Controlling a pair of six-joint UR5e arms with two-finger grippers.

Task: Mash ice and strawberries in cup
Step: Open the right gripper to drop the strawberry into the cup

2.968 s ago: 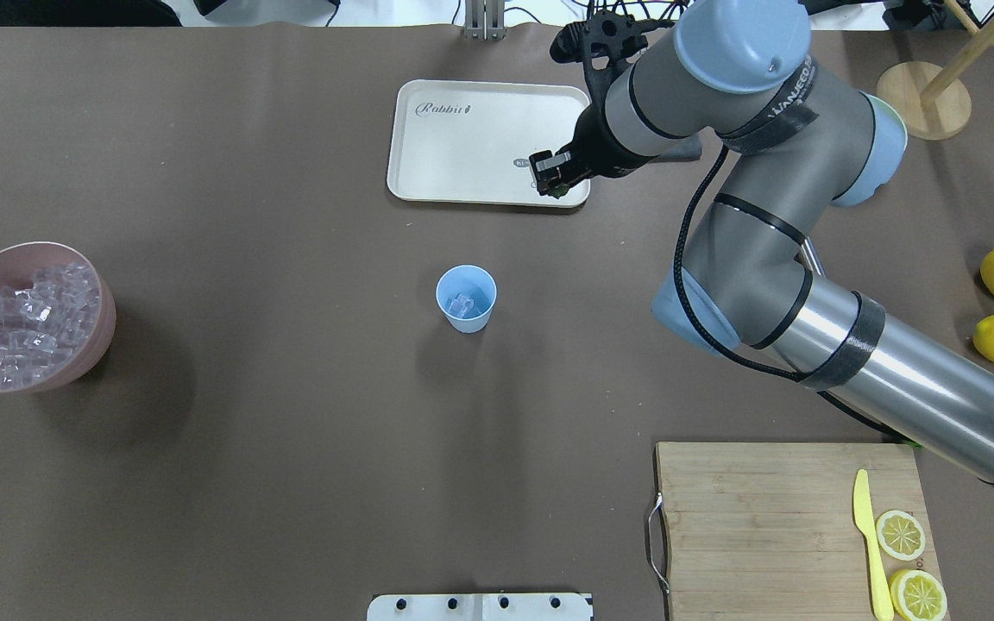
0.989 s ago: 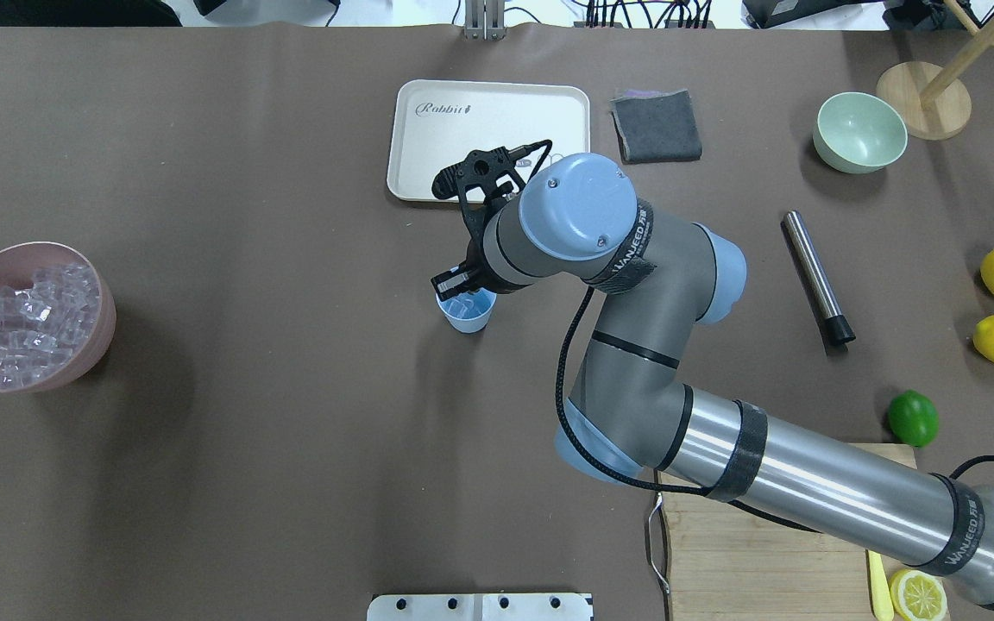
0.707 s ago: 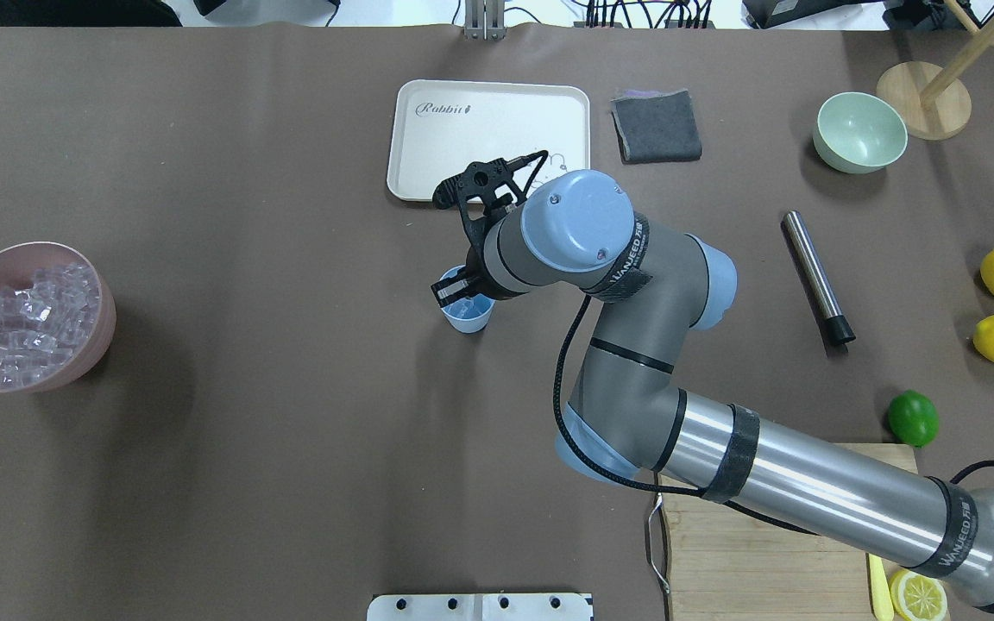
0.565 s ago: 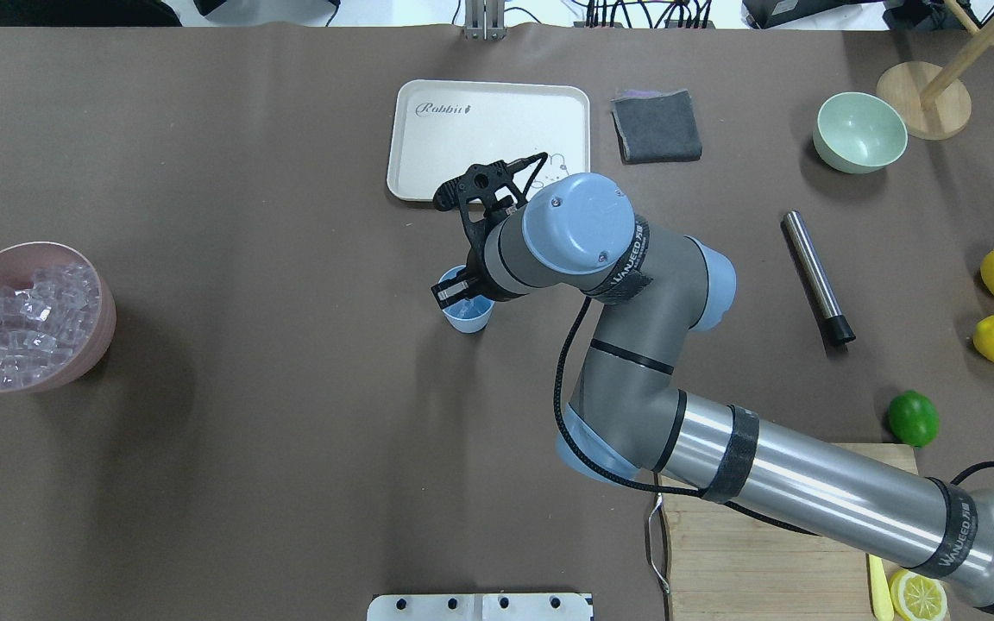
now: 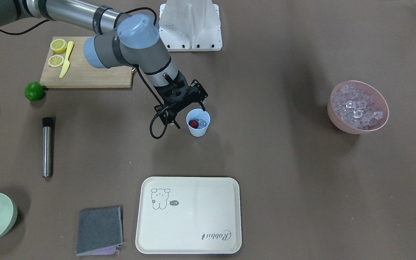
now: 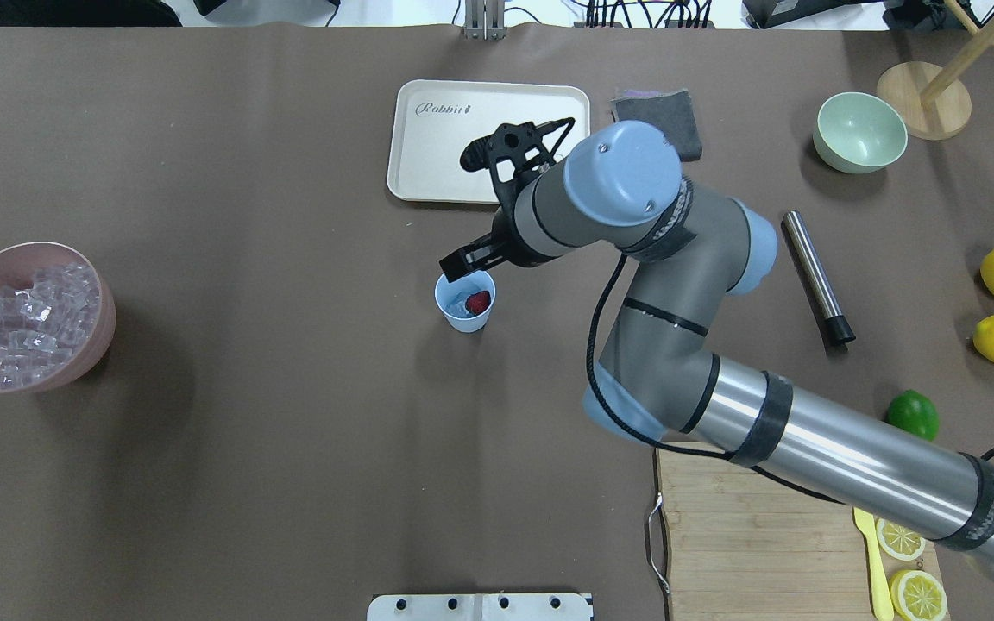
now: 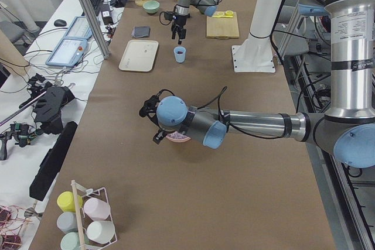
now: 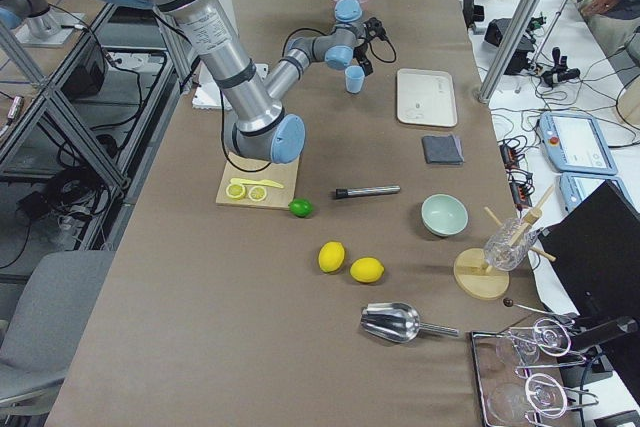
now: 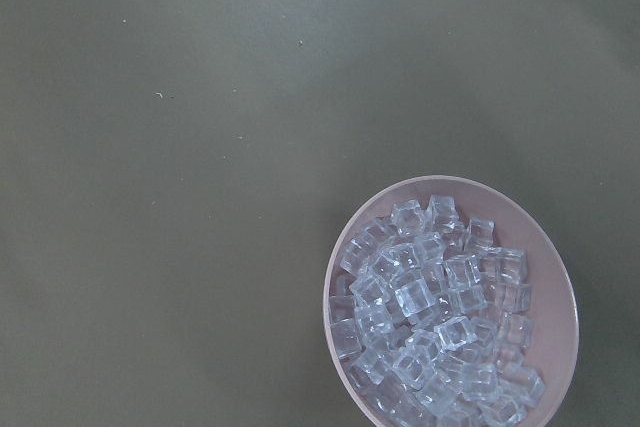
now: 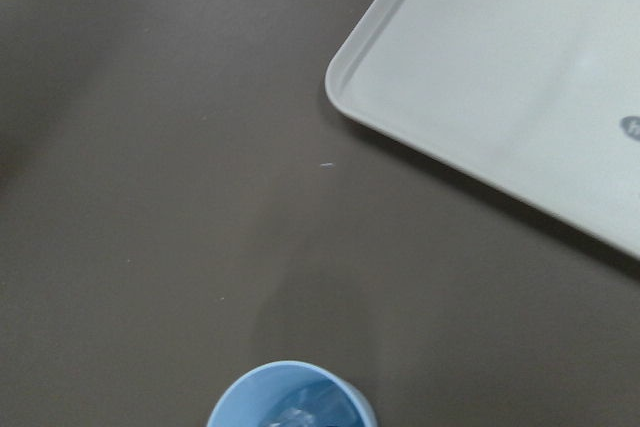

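- Overhead: the right gripper (image 6: 468, 261) hung just above the far rim of the cup (image 6: 465, 324), jaws apart and empty. The strawberry (image 6: 480, 301) lay inside the cup beside the ice (image 6: 460, 304).
- Front-facing: strawberry and ice sat side by side in the cup.
- Exterior left: the left gripper (image 7: 157, 134) was well apart from the cup, over the pink bowl (image 7: 179, 139). Whether its jaws were apart or closed could not be told.

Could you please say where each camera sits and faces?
Front-facing: across table, facing robot; right arm, cup.
Overhead: behind robot, looking down; right gripper above cup.
Exterior left: left end; left arm nearest, overlapping pink bowl.
Exterior right: right end; right arm nearest.
Left wrist: down onto ice; no body.
Right wrist: down onto cup, tray; no body.
Shared: first two show strawberry in cup.
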